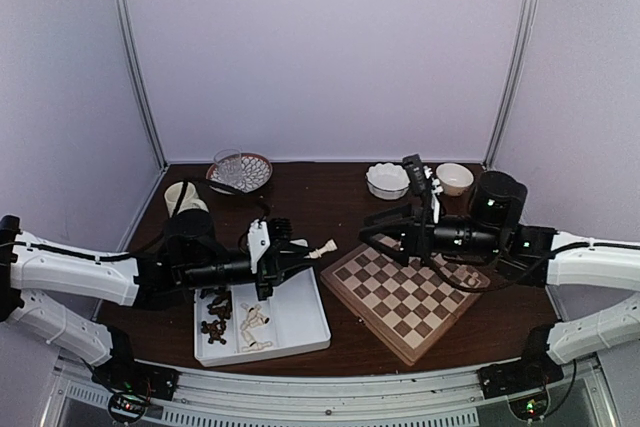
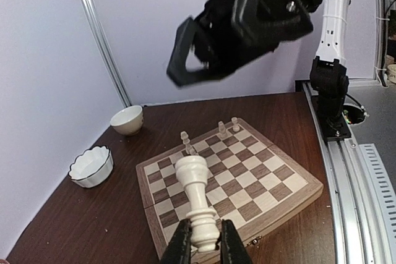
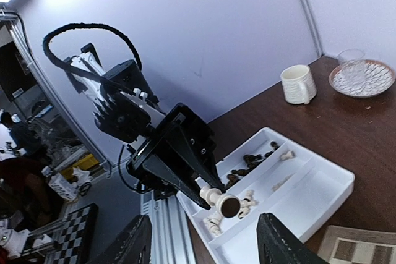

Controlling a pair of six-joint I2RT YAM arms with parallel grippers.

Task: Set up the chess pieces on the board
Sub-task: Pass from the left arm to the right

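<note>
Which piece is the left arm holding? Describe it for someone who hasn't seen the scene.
Over the far edge of the white tray, left of the chessboard, find the left gripper. It is shut on the top end of a tall cream chess piece that points toward the board. It is the only piece off any surface.

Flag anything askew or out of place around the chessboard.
The cream wooden chess piece lies sideways in mid-air, pinched at its top end by the left gripper, beside the white three-compartment plastic tray and short of the checked wooden board.
</note>
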